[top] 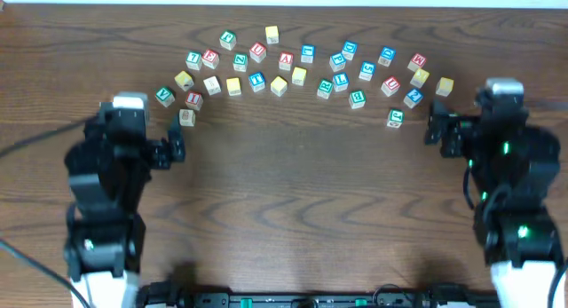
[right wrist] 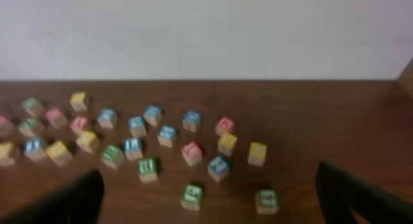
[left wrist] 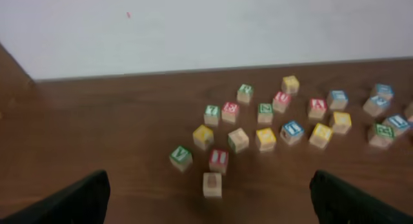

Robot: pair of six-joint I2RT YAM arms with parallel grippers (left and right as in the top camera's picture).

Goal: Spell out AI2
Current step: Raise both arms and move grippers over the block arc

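Looks down on a wooden table (top: 293, 201) with letter blocks (top: 257, 80) strewn in a loose arc across its far half. Finds the red A block (top: 286, 59) near the middle of that arc, just beside a blue block (top: 307, 52) on its right in the overhead view. Finds the red I block (top: 193, 99) at the arc's left end, close to a green V block (top: 163, 96) and a pale block (top: 186, 117), that pale one lying nearest the left gripper (top: 176, 135). Places what looks like a blue 2 block (top: 414, 97) toward the right end, its face too blurred to read for certain, with a green block (top: 395, 119) near it on the side toward the arms. Shows the left gripper spread wide, dark fingers (left wrist: 74, 198) in the lower corners of its wrist view, clasping nothing, still short of the blocks. Shows the right gripper (top: 435, 122) spread just as wide, fingers (right wrist: 361, 195) low in its own wrist view, empty too, off to the right of the green block and touching none.
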